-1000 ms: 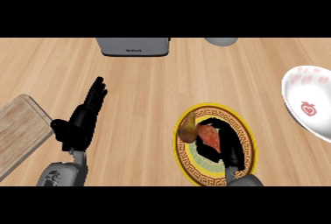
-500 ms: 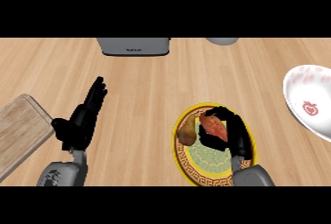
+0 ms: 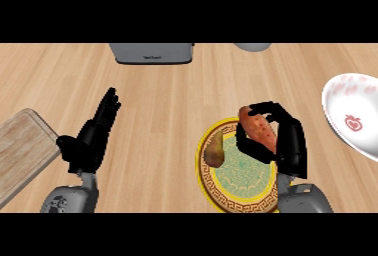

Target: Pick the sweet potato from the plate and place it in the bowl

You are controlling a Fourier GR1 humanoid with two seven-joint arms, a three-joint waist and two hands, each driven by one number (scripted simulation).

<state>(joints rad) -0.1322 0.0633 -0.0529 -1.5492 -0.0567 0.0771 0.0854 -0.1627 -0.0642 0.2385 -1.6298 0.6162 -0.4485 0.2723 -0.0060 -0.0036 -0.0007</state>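
Observation:
An orange sweet potato (image 3: 259, 129) is lifted over the far edge of the yellow-rimmed patterned plate (image 3: 238, 190), and my right hand (image 3: 286, 139) is shut on it with fingers curled over its top. A brown shape, a pear, lies on the plate's left part. The white bowl (image 3: 353, 112) with red markings sits at the right edge, a short way right of the hand. At the left, my left hand (image 3: 92, 135) rests open with fingers pointing up.
A wooden cutting board (image 3: 21, 150) lies at the left edge. A grey appliance (image 3: 153, 52) stands at the back, and a grey round object (image 3: 253, 47) sits at the back right. Bare wooden counter (image 3: 177, 100) lies between them.
My right hand has closed on the sweet potato and lifted it up and to the right, off the plate's middle. The left hand has stayed still.

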